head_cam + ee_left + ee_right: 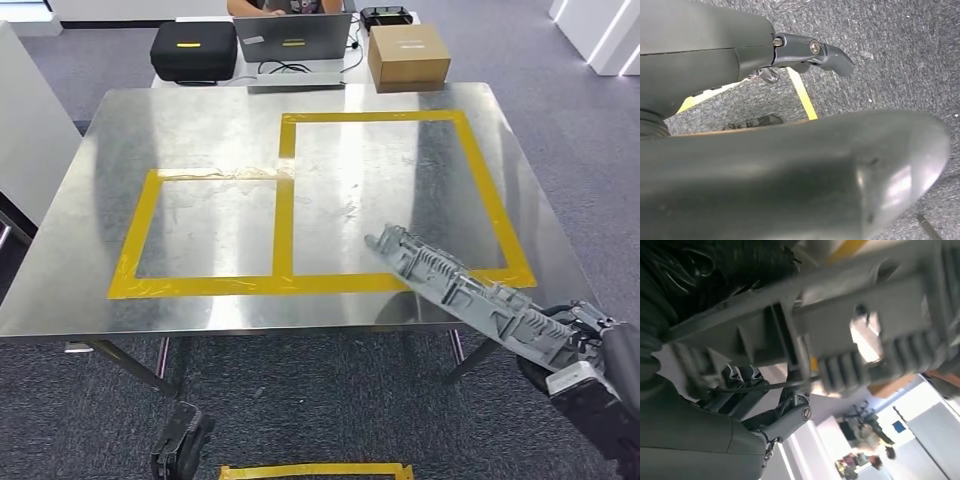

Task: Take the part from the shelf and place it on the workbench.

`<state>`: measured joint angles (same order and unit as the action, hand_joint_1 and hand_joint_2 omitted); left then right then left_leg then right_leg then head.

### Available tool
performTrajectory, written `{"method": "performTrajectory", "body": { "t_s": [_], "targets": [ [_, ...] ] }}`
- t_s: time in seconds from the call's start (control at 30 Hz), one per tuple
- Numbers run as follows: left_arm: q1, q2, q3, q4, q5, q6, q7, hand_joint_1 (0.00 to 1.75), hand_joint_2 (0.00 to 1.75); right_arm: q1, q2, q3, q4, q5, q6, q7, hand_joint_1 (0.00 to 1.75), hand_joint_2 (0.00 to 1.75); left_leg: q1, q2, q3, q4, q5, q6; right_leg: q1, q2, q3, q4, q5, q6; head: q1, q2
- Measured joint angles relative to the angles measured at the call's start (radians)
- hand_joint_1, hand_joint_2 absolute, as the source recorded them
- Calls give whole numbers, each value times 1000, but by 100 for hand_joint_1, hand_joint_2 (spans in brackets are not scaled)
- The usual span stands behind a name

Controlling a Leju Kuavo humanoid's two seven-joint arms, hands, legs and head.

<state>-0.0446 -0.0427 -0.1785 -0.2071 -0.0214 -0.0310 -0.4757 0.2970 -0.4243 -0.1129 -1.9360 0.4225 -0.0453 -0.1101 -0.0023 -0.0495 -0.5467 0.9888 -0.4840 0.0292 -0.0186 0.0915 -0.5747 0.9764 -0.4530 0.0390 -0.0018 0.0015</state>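
Right hand (585, 365) grips the grey ribbed part (460, 290) at its near end.
Part angles out over the steel surface (219, 130), far tip above the yellow tape outline (283, 230), right box, near corner. Left hand (180, 445) hangs low over carpet; can't tell whether it's open or closed.

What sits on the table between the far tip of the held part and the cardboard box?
In the head view, only bare steel workbench and yellow tape lines lie between the grey part tip and the cardboard box.
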Motion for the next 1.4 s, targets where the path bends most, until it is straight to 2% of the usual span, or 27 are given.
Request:
{"method": "performTrajectory", "body": {
  "t_s": [0.13, 0.27, 0.5, 0.73, 0.97, 1.2, 1.4],
  "targets": [
    [-2, 1, 0, 0, -10, -2, 4, 0, 0, -53, -56, -49, 79, -21, 105, 32, 175, 175, 0, 0, 0, 0, 1, 0, 0, 0, 0, 1, 1, 1, 0, 0],
    [-8, 2, 0, 0, -20, -9, 13, 0, 0, -148, -118, -36, 175, 0, 187, 78, 175, 175, 0, 0, -1, 0, 2, 0, 0, 1, 0, 1, 2, 2, 0, 0],
    [-16, 3, 0, 0, -34, -17, 24, 0, 0, -305, -193, 80, 312, 47, 264, 114, 175, 175, 0, -2, -2, 0, 5, 0, 0, -2, -2, 2, 4, 3, 0, 0],
    [-27, 4, 0, 0, -56, -22, 43, 0, 0, -505, -225, 280, 463, 110, 330, 130, 175, 175, 1, 0, -2, 0, 5, -1, 0, 1, -2, 2, 5, 2, 0, 0],
    [-40, 5, -1, -3, -80, -35, 61, 0, 0, -734, -199, 564, 684, 207, 335, 105, 175, 175, 1, 0, -2, 0, 7, -2, 1, 1, -2, 3, 7, 2, 0, 0],
    [-49, 5, -1, -3, -96, -43, 74, 0, 0, -935, -77, 790, 905, 265, 321, 61, 175, 175, 4, 3, 1, 0, 9, -4, 4, 5, -2, 3, 10, -1, 0, 0],
    [-51, 6, -1, -3, -102, -48, 75, 0, 0, -1031, 6, 895, 1031, 278, 313, 38, 175, 175, 6, 5, 1, 0, 10, -6, 6, 6, -1, 3, 11, -4, 0, 0]
  ]
}}
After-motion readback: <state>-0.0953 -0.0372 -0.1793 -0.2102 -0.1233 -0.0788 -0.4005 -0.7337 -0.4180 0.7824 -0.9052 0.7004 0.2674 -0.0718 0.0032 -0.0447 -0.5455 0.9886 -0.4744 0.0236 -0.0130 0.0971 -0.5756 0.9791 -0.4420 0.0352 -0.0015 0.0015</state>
